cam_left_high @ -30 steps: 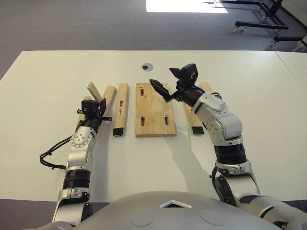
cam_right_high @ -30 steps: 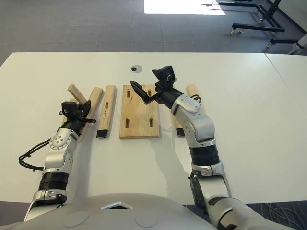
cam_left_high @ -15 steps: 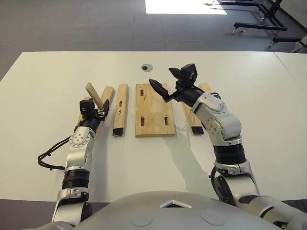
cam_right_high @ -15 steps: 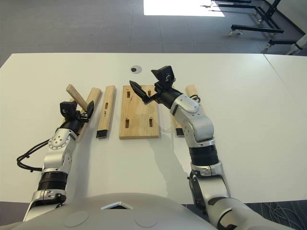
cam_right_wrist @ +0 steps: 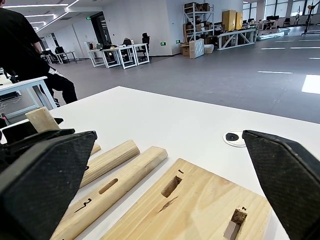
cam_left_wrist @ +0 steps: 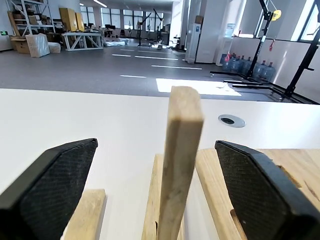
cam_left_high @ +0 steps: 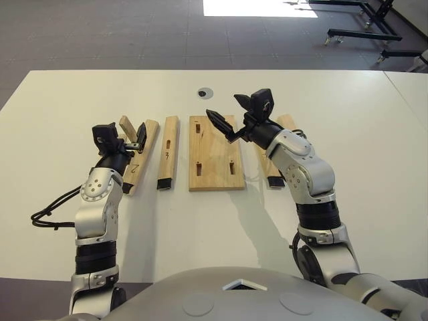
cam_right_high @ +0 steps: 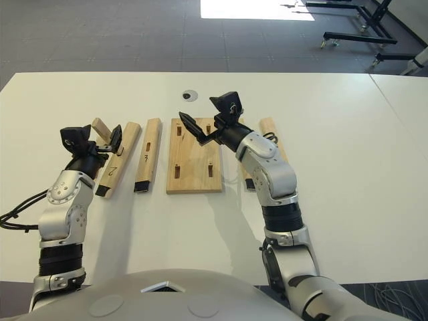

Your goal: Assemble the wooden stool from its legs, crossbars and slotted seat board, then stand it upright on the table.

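Crossbar (cam_left_wrist: pixel 182 165), a pale square-ended wooden stick, stands tilted between the wide-apart fingers (cam_left_wrist: pixel 50 185) of the left gripper (cam_left_high: pixel 122 134), touching neither; right gripper (cam_left_high: pixel 222 105) gapes above the seat board (cam_left_high: pixel 215 160)

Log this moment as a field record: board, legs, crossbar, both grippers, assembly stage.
seat board: flat on table, slots empty
left legs: two, flat beside the board
right legs: flat, right of the board, partly hidden
left gripper: open, around the crossbar
crossbar: tilted up between the fingers, untouched
right gripper: open, above board's far end
stage: crossbar fitted in one left leg
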You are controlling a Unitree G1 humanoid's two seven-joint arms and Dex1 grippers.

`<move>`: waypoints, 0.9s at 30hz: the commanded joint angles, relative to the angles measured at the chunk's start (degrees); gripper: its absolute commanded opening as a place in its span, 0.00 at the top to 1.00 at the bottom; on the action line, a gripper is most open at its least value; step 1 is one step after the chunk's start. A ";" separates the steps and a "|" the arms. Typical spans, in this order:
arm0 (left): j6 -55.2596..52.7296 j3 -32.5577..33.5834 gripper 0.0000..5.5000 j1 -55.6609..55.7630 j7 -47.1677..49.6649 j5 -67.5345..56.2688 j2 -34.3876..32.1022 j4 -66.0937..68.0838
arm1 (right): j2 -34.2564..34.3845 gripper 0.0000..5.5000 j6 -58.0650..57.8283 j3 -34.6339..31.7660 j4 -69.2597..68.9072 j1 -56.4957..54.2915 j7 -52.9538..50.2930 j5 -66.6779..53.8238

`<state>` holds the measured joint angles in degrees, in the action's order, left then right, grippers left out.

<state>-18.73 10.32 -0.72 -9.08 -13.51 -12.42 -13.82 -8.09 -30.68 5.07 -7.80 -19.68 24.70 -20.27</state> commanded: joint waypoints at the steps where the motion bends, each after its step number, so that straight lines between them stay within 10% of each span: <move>1: -9.98 2.79 0.22 1.43 1.13 -3.78 -3.26 -13.27 | -0.13 0.02 0.06 0.06 -1.02 0.20 -0.30 0.29; 9: -34.12 12.47 0.22 28.52 7.54 -16.47 -12.03 -21.11 | 0.05 0.02 0.22 -0.43 -0.98 -0.56 -0.82 0.27; 27: -21.41 2.57 0.22 29.64 3.75 -6.63 -9.04 0.48 | 0.52 0.02 0.39 -0.09 -0.76 -0.68 -1.37 0.13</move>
<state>-40.72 13.92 28.75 -5.03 -20.97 -22.24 -14.09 -7.71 -29.99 4.80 -7.90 -19.70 23.52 -20.29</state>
